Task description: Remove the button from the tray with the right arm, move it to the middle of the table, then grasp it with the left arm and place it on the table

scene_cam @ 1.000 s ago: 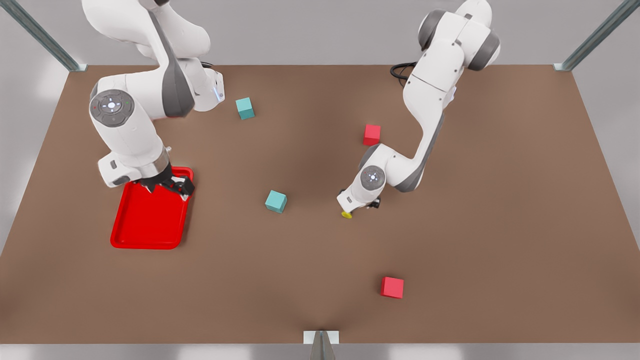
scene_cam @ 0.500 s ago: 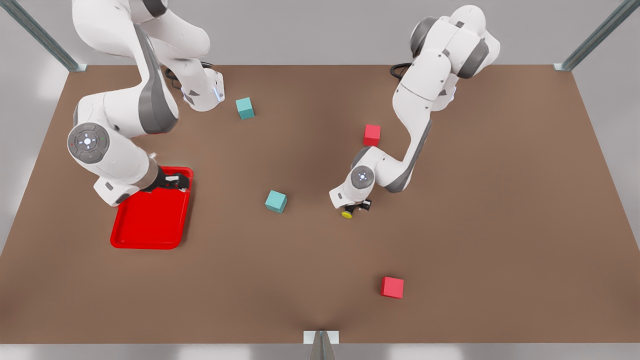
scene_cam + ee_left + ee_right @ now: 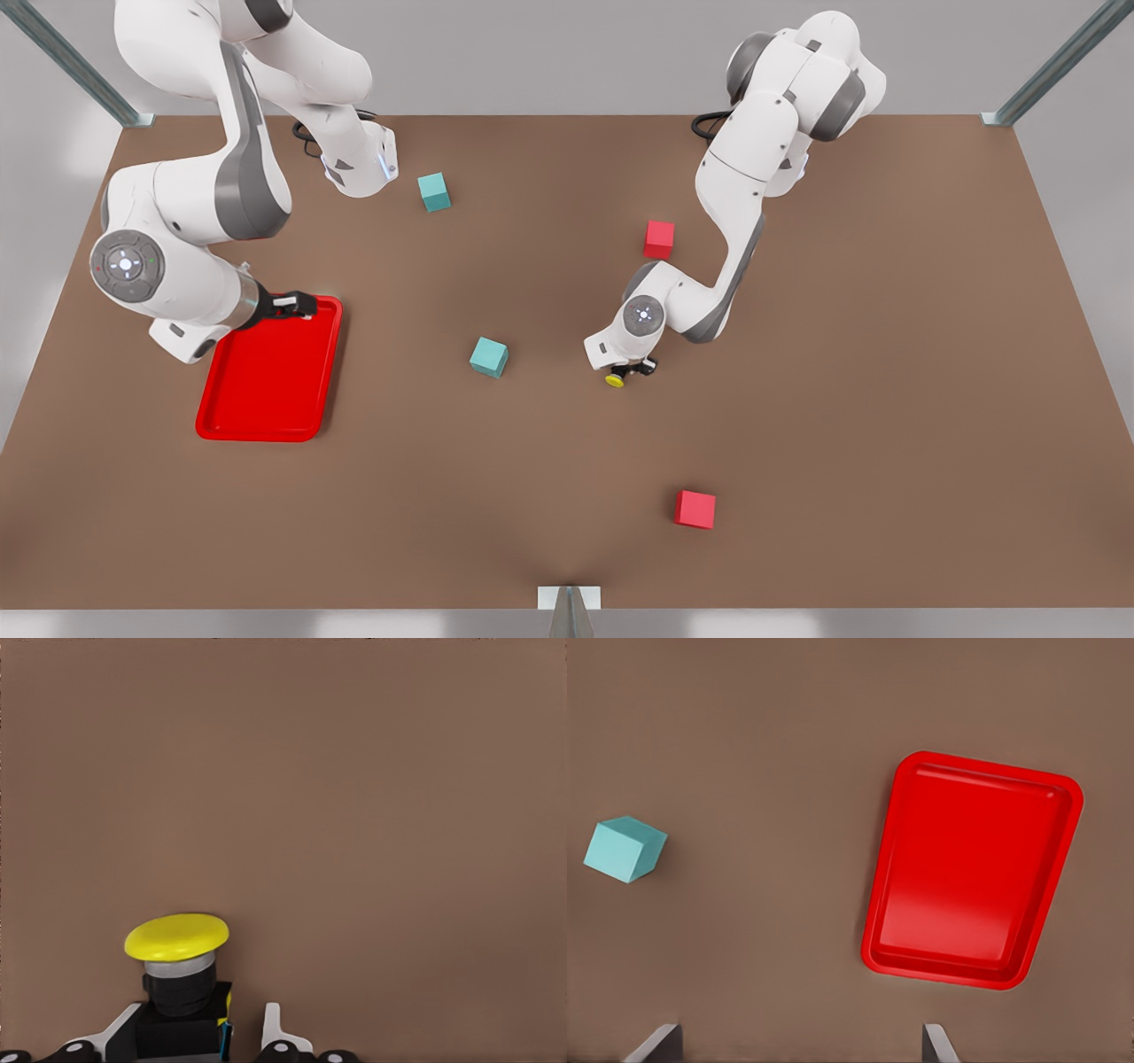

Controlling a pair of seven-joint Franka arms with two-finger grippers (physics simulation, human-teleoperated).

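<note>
Right tool [image 3: 297, 306] farther back; tray [image 3: 970, 870] bare.

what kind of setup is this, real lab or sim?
Likely a simulated bimanual tabletop cell: a plain brown table framed by metal posts, scattered teal cubes and red cubes, a red tray. The left tool has its open fingers around the button; the right tool waits open at the tray.

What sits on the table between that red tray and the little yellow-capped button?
In the front view, one teal cube stands on the table between the red tray and the button; otherwise bare tabletop.
</note>
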